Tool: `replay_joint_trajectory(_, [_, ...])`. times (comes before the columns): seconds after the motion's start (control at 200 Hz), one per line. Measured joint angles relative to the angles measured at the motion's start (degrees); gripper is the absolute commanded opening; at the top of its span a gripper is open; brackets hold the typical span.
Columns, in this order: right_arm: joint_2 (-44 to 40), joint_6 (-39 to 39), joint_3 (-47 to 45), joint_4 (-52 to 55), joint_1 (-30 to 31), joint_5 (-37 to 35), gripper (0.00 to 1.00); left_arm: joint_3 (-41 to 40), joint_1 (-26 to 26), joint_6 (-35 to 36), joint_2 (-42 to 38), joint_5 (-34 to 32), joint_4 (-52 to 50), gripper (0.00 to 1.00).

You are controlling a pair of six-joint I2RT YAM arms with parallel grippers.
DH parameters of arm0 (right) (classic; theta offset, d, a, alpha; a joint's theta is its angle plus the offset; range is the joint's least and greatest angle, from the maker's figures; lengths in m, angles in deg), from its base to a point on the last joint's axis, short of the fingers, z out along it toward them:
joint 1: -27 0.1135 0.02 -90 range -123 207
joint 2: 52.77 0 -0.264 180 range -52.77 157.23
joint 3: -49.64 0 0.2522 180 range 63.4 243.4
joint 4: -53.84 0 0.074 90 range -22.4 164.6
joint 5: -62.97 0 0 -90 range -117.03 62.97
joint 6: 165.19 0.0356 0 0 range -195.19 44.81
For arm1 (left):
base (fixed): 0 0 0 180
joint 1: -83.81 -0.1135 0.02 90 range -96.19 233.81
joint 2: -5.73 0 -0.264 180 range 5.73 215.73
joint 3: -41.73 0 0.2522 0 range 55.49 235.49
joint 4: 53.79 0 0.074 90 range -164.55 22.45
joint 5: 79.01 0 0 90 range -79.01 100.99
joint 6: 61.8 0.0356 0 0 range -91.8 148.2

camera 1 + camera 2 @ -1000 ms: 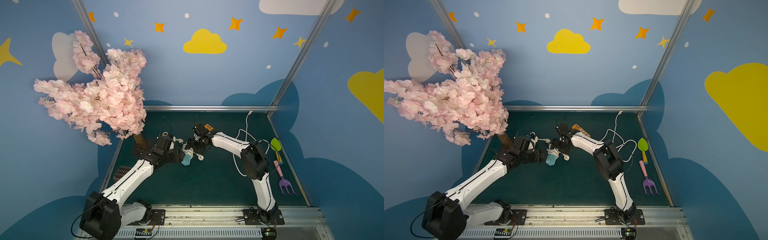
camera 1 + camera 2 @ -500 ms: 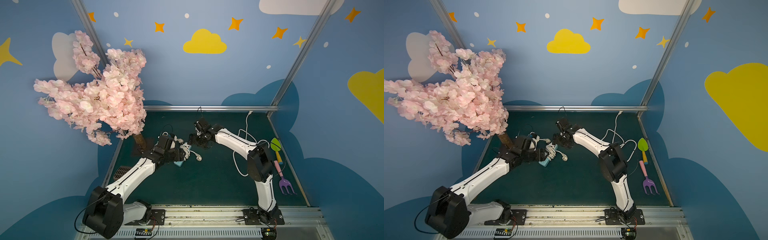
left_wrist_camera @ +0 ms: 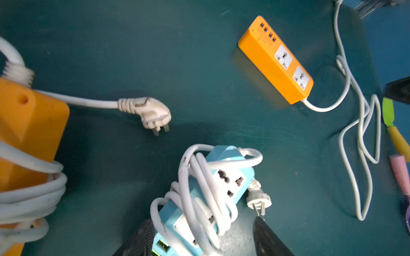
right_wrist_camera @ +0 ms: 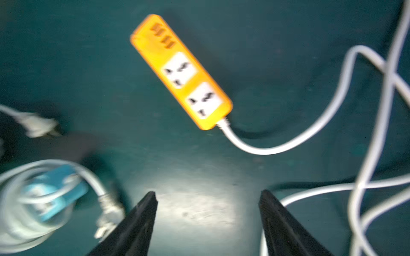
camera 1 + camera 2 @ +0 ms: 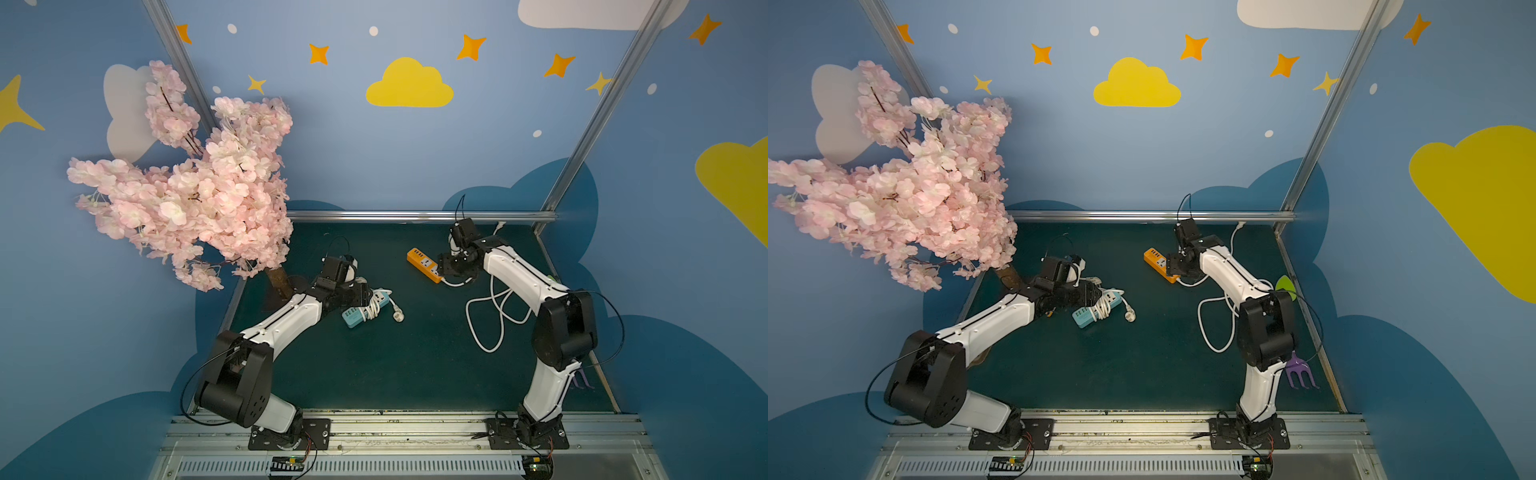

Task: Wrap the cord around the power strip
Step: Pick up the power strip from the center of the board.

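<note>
A blue power strip (image 5: 365, 307) (image 5: 1098, 307) lies on the green mat with its white cord wound around it and the plug (image 5: 398, 316) lying free beside it. My left gripper (image 3: 202, 220) stands open astride its near end. One finger (image 3: 142, 235) is against the strip and the other (image 3: 268, 237) is apart from it. An orange power strip (image 5: 424, 264) (image 4: 179, 71) lies at the back, its cord (image 5: 494, 316) (image 4: 310, 133) trailing in loose loops. My right gripper (image 4: 207, 192) hovers open and empty by its cord end.
A second orange strip (image 3: 26, 133), wrapped in cord, sits close to the left wrist with its plug (image 3: 153, 113) on the mat. A pink blossom tree (image 5: 187, 199) stands at the back left. A green trowel (image 5: 1285, 286) and a purple rake (image 5: 1300, 374) lie along the right edge.
My right gripper has left the blue strip and swung right to the orange strip. The blue strip, held up between both grippers before, now lies on the mat at the left gripper.
</note>
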Motion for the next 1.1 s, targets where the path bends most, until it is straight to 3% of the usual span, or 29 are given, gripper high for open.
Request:
replay_joint_trajectory(0.3, [17.92,-14.95,20.65,9.97,-1.14,2.12,0.83,5.01,2.54,1.27,0.04,1.25,-1.79,0.71])
replay_joint_trajectory(0.626, [31.91,-20.65,38.64,16.41,-1.01,6.10,0.77,11.30,2.69,2.67,0.04,1.95,-7.61,0.70])
replay_joint_trajectory(0.751, [35.52,-21.86,42.64,17.90,-0.85,6.08,0.65,12.28,2.69,2.73,0.04,2.32,-8.66,0.70])
replay_joint_trajectory(0.856, [36.54,-23.06,42.82,17.99,-0.26,5.35,0.46,12.28,2.69,3.39,0.02,2.16,-9.38,0.70])
replay_joint_trajectory(0.976, [36.50,-25.18,42.84,17.86,0.66,2.67,0.33,12.46,2.45,5.66,-0.48,-0.81,-10.84,0.74])
replay_joint_trajectory(1.101, [33.62,-27.91,37.94,14.88,1.57,0.72,0.27,13.25,0.70,7.37,-1.77,-4.24,-11.43,0.97])
